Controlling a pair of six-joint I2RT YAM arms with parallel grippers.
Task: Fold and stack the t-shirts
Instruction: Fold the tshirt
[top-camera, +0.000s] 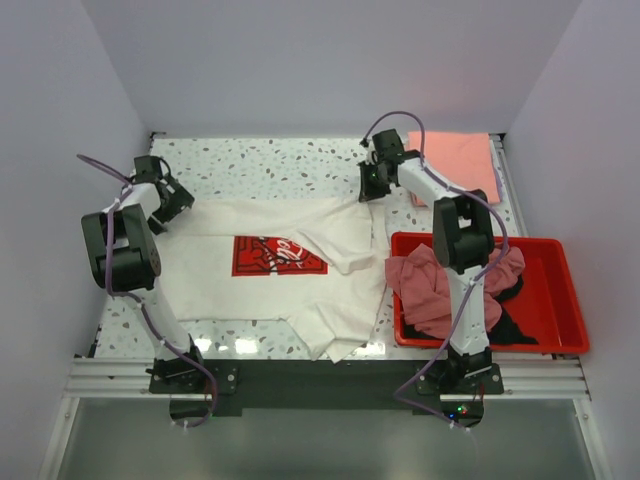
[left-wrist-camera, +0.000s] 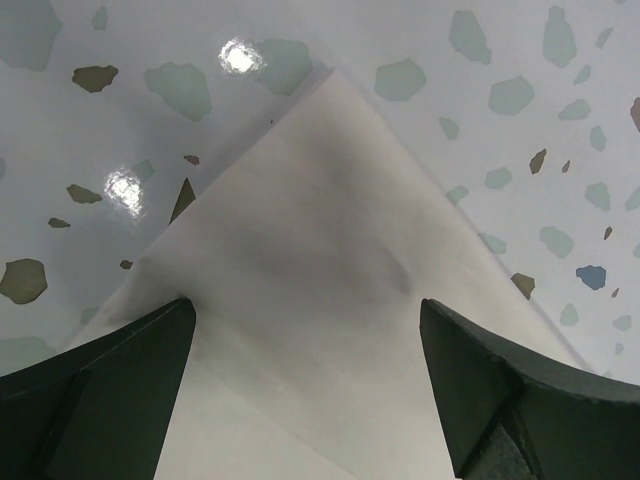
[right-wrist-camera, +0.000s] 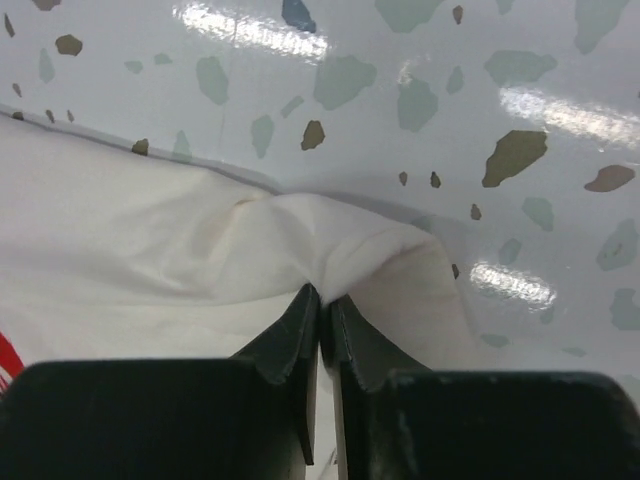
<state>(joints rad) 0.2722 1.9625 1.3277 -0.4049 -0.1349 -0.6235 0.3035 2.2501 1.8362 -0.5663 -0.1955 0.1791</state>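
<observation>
On speckled terrazzo tabletop (top-camera: 250, 165), white t-shirt (top-camera: 300, 295), plain white walls (top-camera: 300, 60)

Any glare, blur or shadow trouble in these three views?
Top external: sharp, even light, small glare patches on the table, near edge. Left wrist: two lamp hotspots, soft shadow on the white t-shirt, left claw nearly black. Right wrist: glare streaks, right claw equally dark.
</observation>
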